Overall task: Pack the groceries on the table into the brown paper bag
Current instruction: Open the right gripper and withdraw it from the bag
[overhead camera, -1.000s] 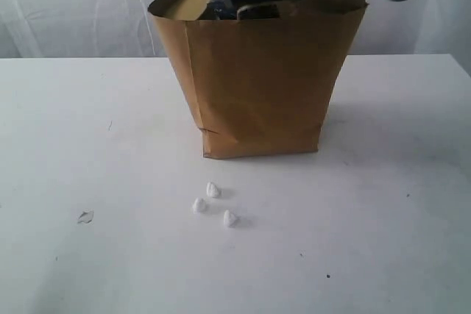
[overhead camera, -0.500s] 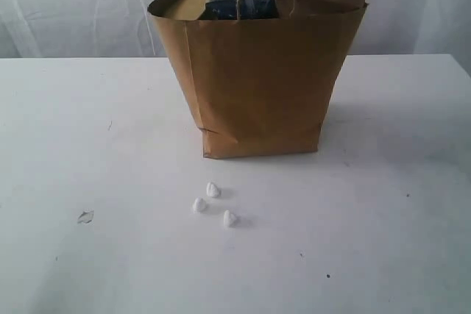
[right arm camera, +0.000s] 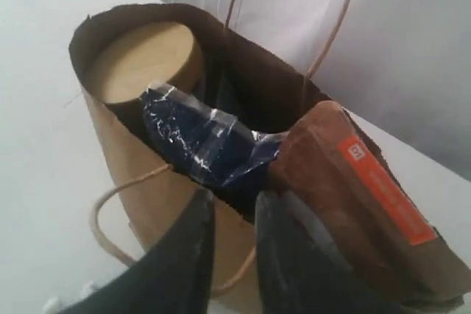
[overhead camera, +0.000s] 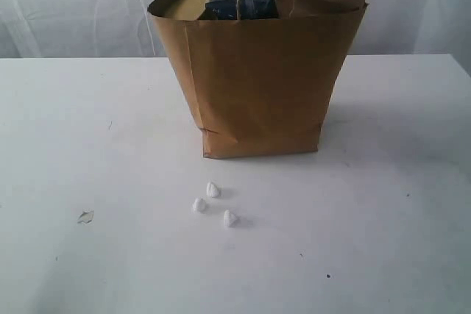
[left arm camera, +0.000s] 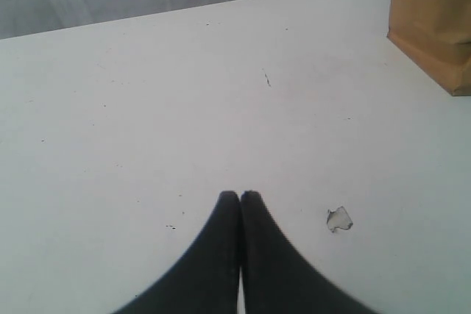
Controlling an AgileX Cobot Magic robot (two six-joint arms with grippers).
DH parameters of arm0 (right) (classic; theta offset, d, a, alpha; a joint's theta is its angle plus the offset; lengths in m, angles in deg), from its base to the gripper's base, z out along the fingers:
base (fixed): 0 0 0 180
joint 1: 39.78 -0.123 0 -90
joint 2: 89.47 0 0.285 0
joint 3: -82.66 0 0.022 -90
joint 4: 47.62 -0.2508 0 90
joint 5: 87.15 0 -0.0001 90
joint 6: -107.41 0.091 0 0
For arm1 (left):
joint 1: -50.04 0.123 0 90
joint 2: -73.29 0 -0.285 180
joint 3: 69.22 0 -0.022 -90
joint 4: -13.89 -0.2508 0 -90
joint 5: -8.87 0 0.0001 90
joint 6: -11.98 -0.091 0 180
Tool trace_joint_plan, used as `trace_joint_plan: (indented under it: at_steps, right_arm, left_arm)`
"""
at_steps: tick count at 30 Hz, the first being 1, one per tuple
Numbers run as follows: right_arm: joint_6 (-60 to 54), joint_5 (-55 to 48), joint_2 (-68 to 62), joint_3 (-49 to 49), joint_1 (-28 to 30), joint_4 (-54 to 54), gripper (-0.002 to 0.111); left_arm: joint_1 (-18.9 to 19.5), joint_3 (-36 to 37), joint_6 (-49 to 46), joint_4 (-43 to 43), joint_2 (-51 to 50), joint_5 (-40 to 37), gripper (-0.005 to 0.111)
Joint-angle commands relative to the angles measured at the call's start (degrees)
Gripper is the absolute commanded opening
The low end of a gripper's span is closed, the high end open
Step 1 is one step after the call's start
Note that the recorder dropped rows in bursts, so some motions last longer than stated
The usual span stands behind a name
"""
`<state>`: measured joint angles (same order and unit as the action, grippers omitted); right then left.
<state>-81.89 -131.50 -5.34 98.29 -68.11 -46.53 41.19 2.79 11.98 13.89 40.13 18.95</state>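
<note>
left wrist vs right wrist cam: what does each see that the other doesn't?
Left wrist only: the left pincer, shut and empty, and a scrap lying beside it.
Right wrist only: the right pincer, slightly open above the bag's mouth, and the contents inside: jar lid, blue packet and pouch.
Both: the bag and the table. The left wrist catches just a lower corner of the bag; the right wrist sees its open top.

Left gripper (left arm camera: pixel 240 195) — matte black, tapered
</note>
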Motion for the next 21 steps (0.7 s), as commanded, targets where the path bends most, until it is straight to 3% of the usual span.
trace_joint_plan:
  at_steps: [1,5,8,15,21]
  right_arm:
    - [-11.72,-1.47,0.43,-0.21,0.37,-1.57,0.019]
    - [-37.34,-5.88,0.43,-0.21,-0.87,-3.08,0.019]
    - [-46.4,-6.62,0.43,-0.21,-2.18,-4.62,0.019]
    - [-47.31,-7.59,0.43,-0.21,-3.6,-14.67,0.019]
    - [-47.06,-14.6,0.68,-0.21,-3.6,-25.07,0.019]
  left_arm:
    - [0.13,0.43,0.0,0.0,0.38,0.13,0.0]
    - [0.13,0.43,0.0,0.0,0.38,0.13,0.0]
    - [0.13,0.43,0.0,0.0,0.38,0.13,0.0]
    - [0.13,0.43,0.0,0.0,0.38,0.13,0.0]
    - [0.13,0.43,0.0,0.0,0.38,0.13,0.0]
